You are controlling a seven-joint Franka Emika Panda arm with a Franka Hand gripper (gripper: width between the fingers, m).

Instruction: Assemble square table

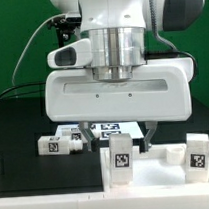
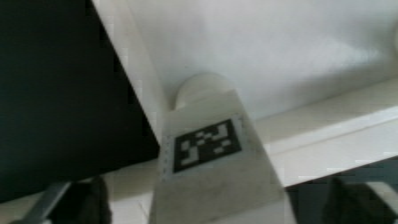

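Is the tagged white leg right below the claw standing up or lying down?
Upright: the leg stands on end on the white tabletop, tag facing the exterior camera.

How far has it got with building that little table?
Looks done: a first leg stands upright on the square top, at the exterior view's right. In hand: the gripper straddles a second leg, also upright; whether it grips is unclear. Left: a third leg, at least, lies loose beside the top.

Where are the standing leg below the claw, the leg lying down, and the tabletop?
standing leg (image 1: 121, 158), exterior view, on its tag.
lying leg (image 1: 50, 145), exterior view, on its tagged side.
tabletop (image 1: 163, 186), exterior view, on bare white surface.
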